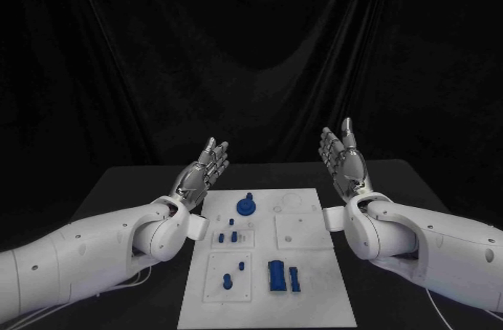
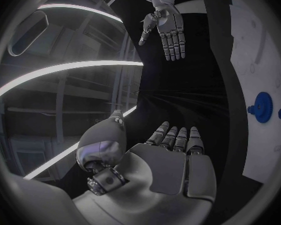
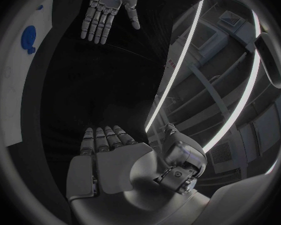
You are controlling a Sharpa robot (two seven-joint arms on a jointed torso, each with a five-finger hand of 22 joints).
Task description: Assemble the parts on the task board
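Note:
The white task board (image 1: 304, 283) lies in the middle of the black table. On it sit several blue parts: a round disc part (image 1: 246, 205) at the far end, small pieces (image 1: 230, 237) in the middle, and two long blocks (image 1: 283, 275) near the front. My left hand (image 1: 203, 171) is raised above the table left of the board, fingers straight and apart, holding nothing. My right hand (image 1: 344, 160) is raised on the board's right side, likewise flat and empty. The left wrist view shows my left hand (image 2: 172, 150), the right hand (image 2: 168, 27) and the disc part (image 2: 262, 106).
The black table (image 1: 126, 188) extends on both sides of the board. A dark curtain hangs behind. The right wrist view shows my right hand (image 3: 109, 155), the left hand (image 3: 106, 10) opposite, and the blue disc part (image 3: 29, 36) on the board's edge (image 3: 15, 80).

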